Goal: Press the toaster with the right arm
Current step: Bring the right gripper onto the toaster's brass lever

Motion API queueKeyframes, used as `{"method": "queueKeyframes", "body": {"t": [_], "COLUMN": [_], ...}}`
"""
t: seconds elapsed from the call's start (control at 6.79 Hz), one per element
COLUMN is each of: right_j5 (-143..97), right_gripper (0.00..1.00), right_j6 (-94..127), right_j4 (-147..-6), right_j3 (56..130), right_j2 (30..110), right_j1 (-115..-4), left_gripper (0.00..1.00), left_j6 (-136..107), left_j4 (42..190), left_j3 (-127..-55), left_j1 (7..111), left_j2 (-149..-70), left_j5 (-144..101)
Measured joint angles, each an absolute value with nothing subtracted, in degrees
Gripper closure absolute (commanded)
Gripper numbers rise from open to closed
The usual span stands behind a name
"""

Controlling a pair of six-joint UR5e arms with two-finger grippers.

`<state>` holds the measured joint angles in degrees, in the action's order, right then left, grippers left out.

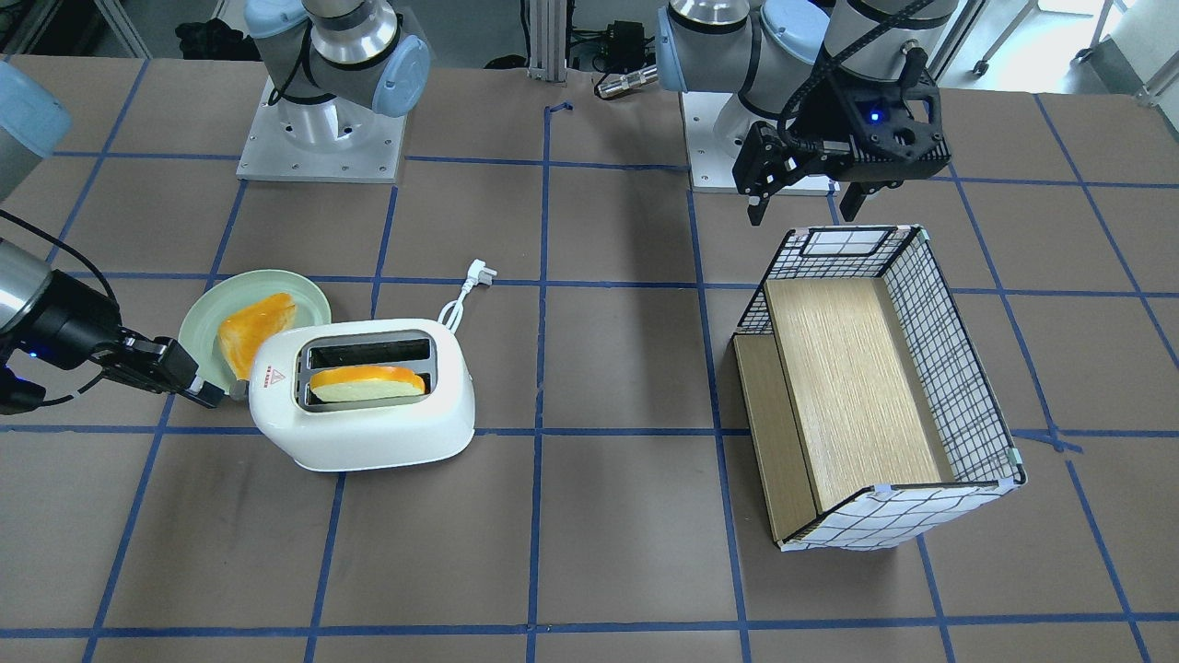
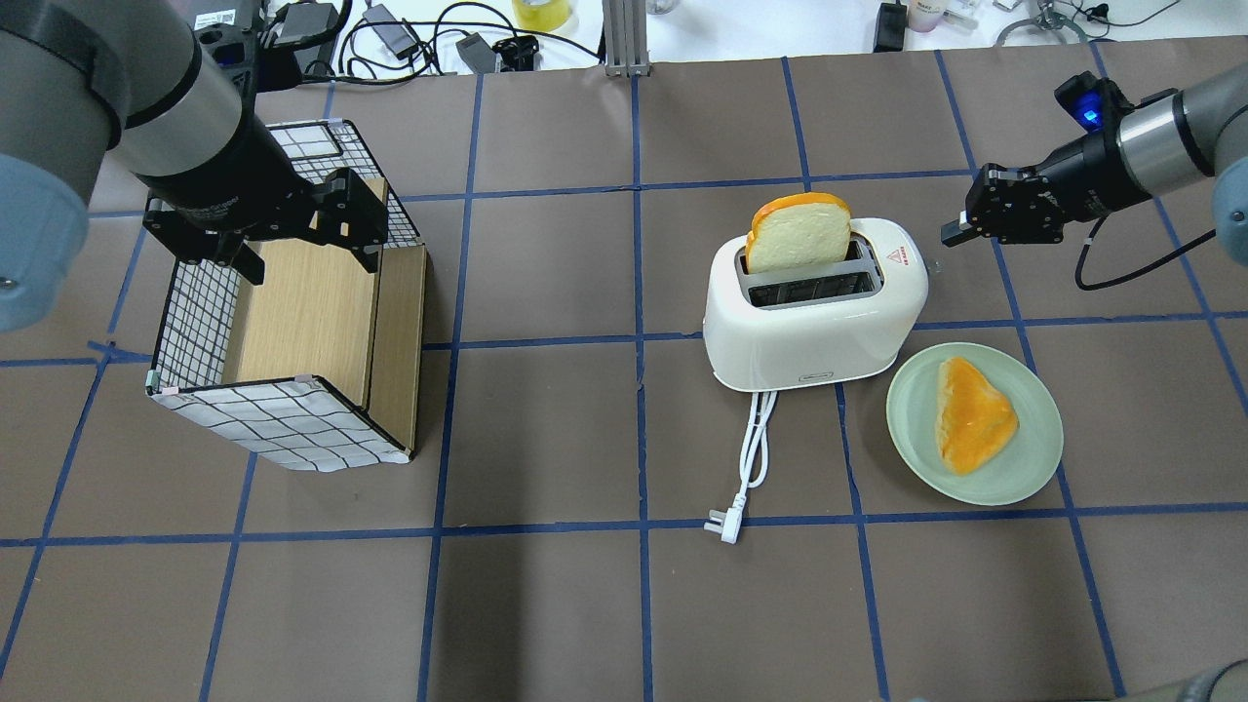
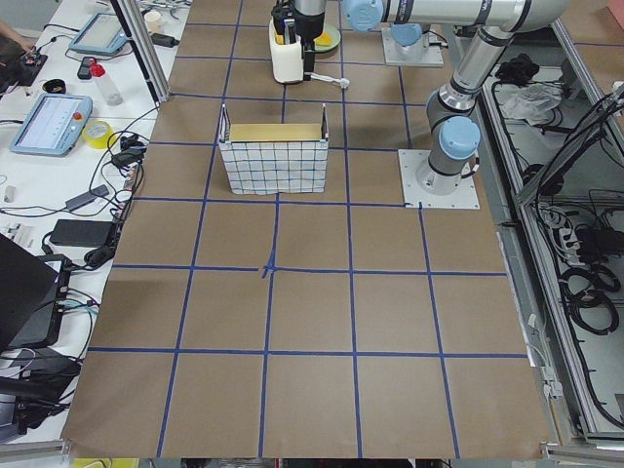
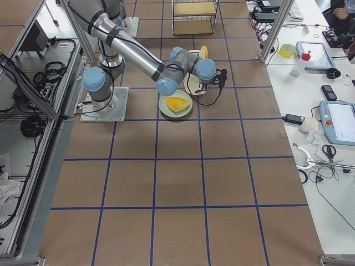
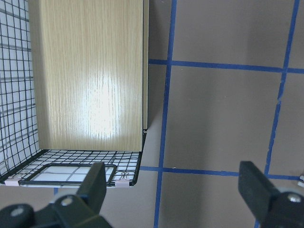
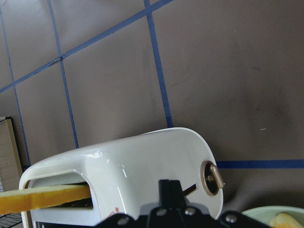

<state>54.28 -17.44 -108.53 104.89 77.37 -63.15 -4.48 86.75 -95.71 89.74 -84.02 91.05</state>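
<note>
The right arm (image 2: 1155, 146) reached down at a steep slant, its silver wrist straight behind the right claw (image 2: 957, 234). That claw pointed down at a tilt, its two fingers (image 6: 169, 189) pressed together into a single narrow tip with no gap showing. A blue light (image 2: 1087, 115) glowed on the wrist housing just behind the claw.

The left arm (image 2: 166, 107) came down steeply from above, and the left claw (image 1: 804, 204) hung beneath its wrist, pointing at the table. Its two fingers (image 5: 97, 180) were spread wide apart, with nothing between them.
</note>
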Motion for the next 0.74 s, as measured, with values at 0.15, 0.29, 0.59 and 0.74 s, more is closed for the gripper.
{"method": "queueKeyframes", "body": {"t": [0.15,0.29,0.59,0.74], "right_j5": [53.5,53.1,53.0,53.0], "right_gripper": [1.0,1.0,1.0,1.0], "right_j6": [-17.8,-17.9,-18.0,-18.0], "right_j4": [-108.6,-108.6,-108.4,-108.5], "right_j3": [105.3,105.5,106.2,106.5], "right_j2": [77.4,77.3,77.3,77.3], "right_j1": [-63.1,-63.1,-63.1,-63.1], "left_gripper": [0.0,0.0,0.0,0.0], "left_j6": [-4.5,-4.5,-4.5,-4.5], "left_j4": [86.7,86.7,86.7,86.7], "left_j3": [-95.7,-95.7,-95.7,-95.7], "left_j1": [89.7,89.7,89.7,89.7], "left_j2": [-84.0,-84.0,-84.0,-84.0], "left_j5": [91.1,91.1,91.1,91.0]}}
